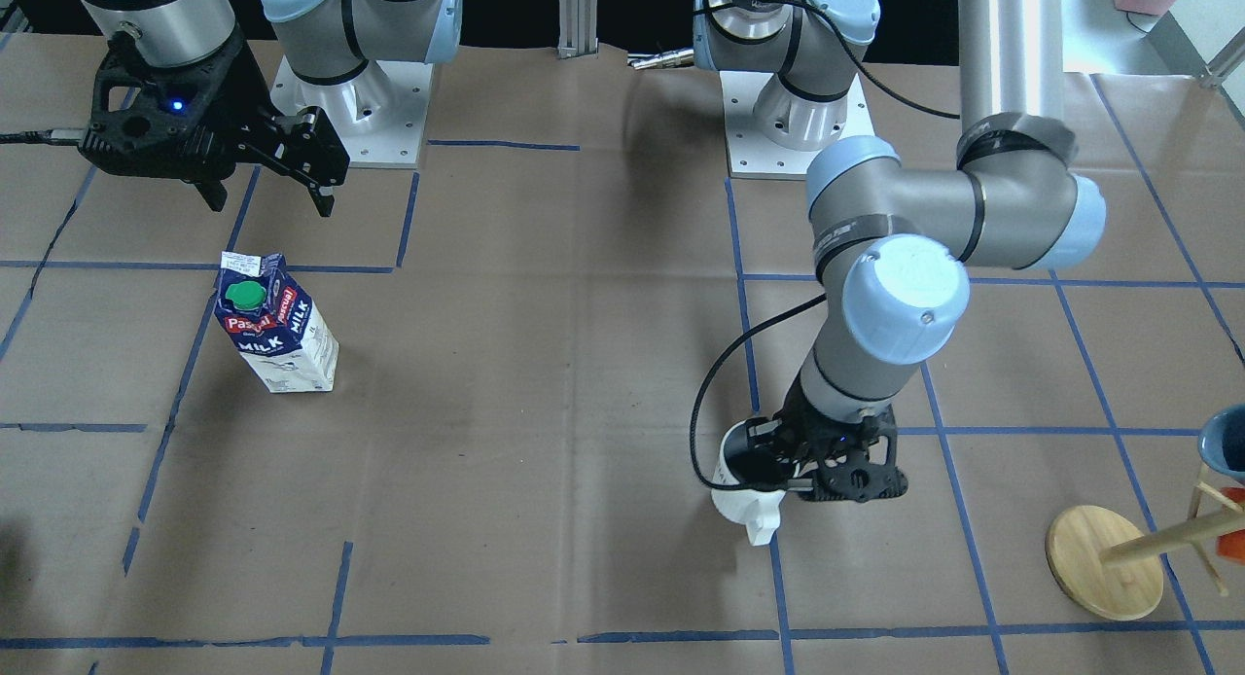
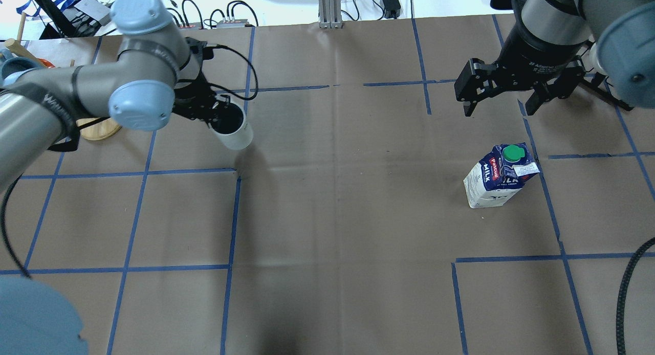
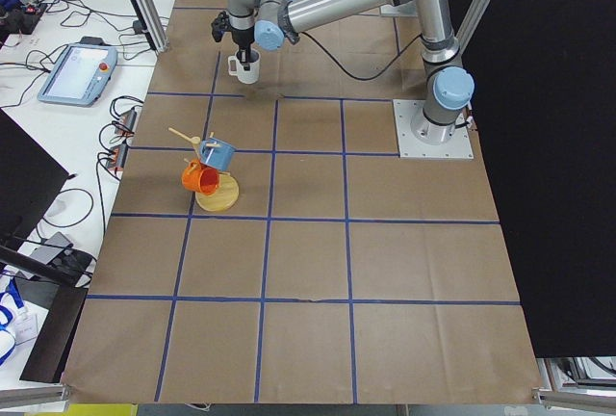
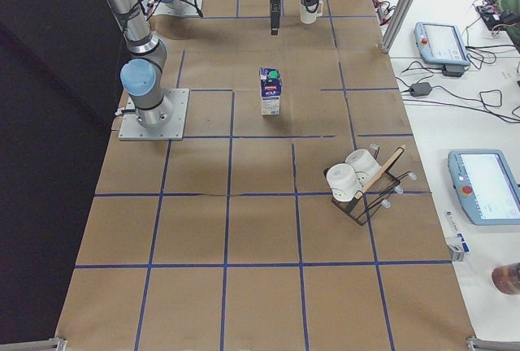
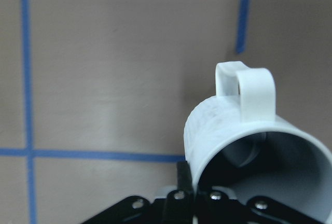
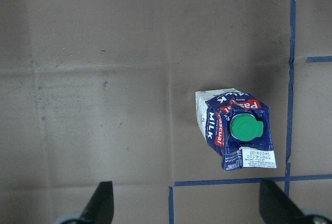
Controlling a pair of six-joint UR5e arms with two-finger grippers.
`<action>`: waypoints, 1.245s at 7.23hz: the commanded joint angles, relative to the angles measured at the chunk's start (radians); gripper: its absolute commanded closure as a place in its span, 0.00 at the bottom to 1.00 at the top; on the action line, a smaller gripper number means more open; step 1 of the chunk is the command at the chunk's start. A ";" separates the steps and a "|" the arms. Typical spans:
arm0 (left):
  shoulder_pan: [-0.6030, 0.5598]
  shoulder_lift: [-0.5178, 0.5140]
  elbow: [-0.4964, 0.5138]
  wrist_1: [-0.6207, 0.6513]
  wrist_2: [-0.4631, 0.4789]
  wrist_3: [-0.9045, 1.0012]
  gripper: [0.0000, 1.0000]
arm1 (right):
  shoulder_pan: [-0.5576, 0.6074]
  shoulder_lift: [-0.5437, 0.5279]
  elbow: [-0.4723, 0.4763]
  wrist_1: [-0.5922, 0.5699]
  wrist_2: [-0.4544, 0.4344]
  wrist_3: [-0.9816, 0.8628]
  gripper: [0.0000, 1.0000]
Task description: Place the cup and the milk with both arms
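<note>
While L claw prob. pinches cup rim, milk stands apart.

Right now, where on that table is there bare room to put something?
A wide bare patch is mid-table, between the cup in the left gripper and the milk. The paper on the robot's side of both is bare. Crowded: around the wooden mug stand by the cup, and beneath the open right gripper.

one milk carton, three white cups, two arms; near the held cup, one wooden stand bearing two mugs.
</note>
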 commanded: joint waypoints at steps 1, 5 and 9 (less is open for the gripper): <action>-0.096 -0.168 0.237 -0.070 -0.005 -0.108 1.00 | 0.000 -0.001 0.000 0.000 0.000 -0.001 0.00; -0.119 -0.231 0.327 -0.161 -0.042 -0.181 1.00 | 0.000 0.001 0.002 0.001 0.000 -0.004 0.00; -0.118 -0.220 0.325 -0.213 -0.027 -0.181 0.02 | -0.015 0.012 0.008 -0.002 -0.006 -0.031 0.00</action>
